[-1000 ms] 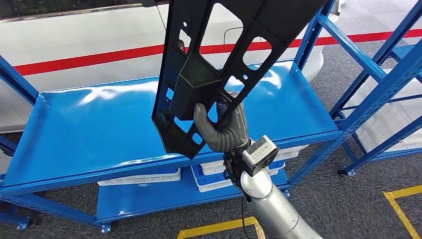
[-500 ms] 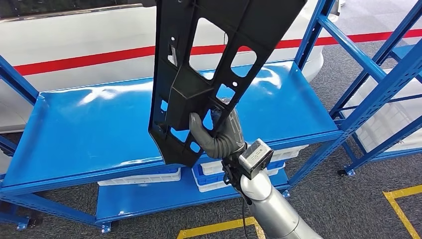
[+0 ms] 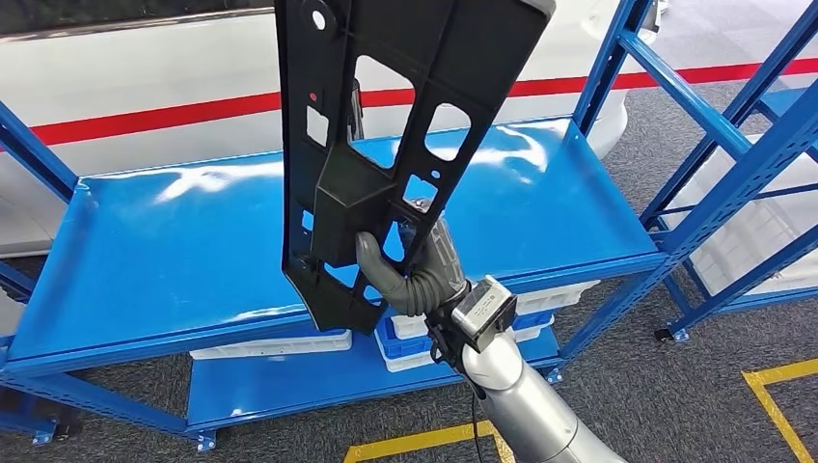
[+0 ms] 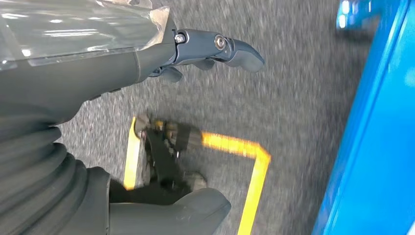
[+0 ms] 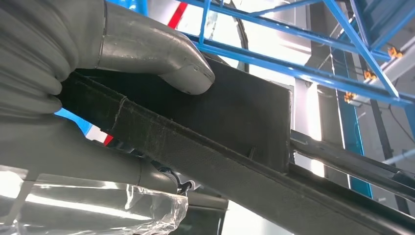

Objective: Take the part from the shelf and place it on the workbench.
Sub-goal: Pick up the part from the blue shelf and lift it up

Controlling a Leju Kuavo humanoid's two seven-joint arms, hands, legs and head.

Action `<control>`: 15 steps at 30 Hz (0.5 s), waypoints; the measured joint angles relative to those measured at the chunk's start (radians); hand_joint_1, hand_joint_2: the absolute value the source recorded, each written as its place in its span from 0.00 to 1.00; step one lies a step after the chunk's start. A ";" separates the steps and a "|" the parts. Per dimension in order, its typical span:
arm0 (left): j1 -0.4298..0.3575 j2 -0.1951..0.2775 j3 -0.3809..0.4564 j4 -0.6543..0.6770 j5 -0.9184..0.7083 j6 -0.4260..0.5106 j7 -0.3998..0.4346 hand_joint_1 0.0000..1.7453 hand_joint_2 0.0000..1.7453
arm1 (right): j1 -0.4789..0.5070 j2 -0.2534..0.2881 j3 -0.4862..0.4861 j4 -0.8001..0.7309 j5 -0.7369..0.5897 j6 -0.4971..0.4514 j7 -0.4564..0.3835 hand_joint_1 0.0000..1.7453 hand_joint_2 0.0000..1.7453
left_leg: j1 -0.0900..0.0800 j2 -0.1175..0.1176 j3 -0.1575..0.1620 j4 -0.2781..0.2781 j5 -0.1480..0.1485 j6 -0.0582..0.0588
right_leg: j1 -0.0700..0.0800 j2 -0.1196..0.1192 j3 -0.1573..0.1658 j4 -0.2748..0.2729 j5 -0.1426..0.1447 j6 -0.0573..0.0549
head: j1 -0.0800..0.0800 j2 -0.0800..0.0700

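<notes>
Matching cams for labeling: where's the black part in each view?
Head view: black part centre, near upright, held low by the right hand.
Left wrist view: not in it; left hand over floor.
Right wrist view: part crosses the middle under the thumb.
Shared landmark: blue shelf frame.

White bins (image 3: 270, 344) under yellow-taped grey floor (image 3: 675, 405)

A factory floor or warehouse bay, as I see it from up here.

Blue steel shelving (image 3: 193, 241) stands ahead of me and another rack (image 3: 733, 145) to the side, white plastic bins (image 3: 275, 344) sit on the lower tier, and yellow marking lines (image 3: 781, 386) run across the grey carpet-like floor (image 3: 666, 395).
</notes>
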 joint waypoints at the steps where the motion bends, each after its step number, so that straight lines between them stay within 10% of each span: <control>1: 0.000 0.000 0.000 0.000 -0.001 -0.013 0.001 0.00 1.00 | -0.002 0.000 0.001 0.000 0.001 0.001 0.000 1.00 1.00 | 0.003 0.001 0.005 -0.009 0.007 0.005 | 0.001 -0.001 -0.003 0.002 -0.002 0.003 | 0.000 0.000; 7: 0.000 0.002 0.002 0.000 -0.002 -0.027 0.003 0.00 1.00 | -0.007 -0.009 0.004 0.010 0.002 0.002 -0.002 1.00 1.00 | 0.015 0.006 0.021 -0.036 0.021 0.017 | -0.005 -0.004 -0.143 0.269 -0.094 0.005 | 0.003 0.000; 11: 0.000 0.003 0.002 0.000 -0.002 -0.027 0.004 0.00 1.00 | -0.008 -0.013 0.006 0.014 0.002 0.002 -0.002 1.00 1.00 | 0.024 0.001 0.030 -0.022 -0.001 -0.012 | -0.017 -0.009 -0.051 0.075 -0.008 0.043 | 0.004 0.000; 15: 0.000 0.008 0.002 0.000 -0.003 -0.027 0.006 0.00 1.00 | -0.008 -0.013 0.007 0.015 0.002 0.002 -0.004 1.00 1.00 | 0.024 -0.001 0.026 -0.010 -0.017 -0.027 | -0.016 0.000 -0.021 0.018 0.001 0.018 | 0.001 0.000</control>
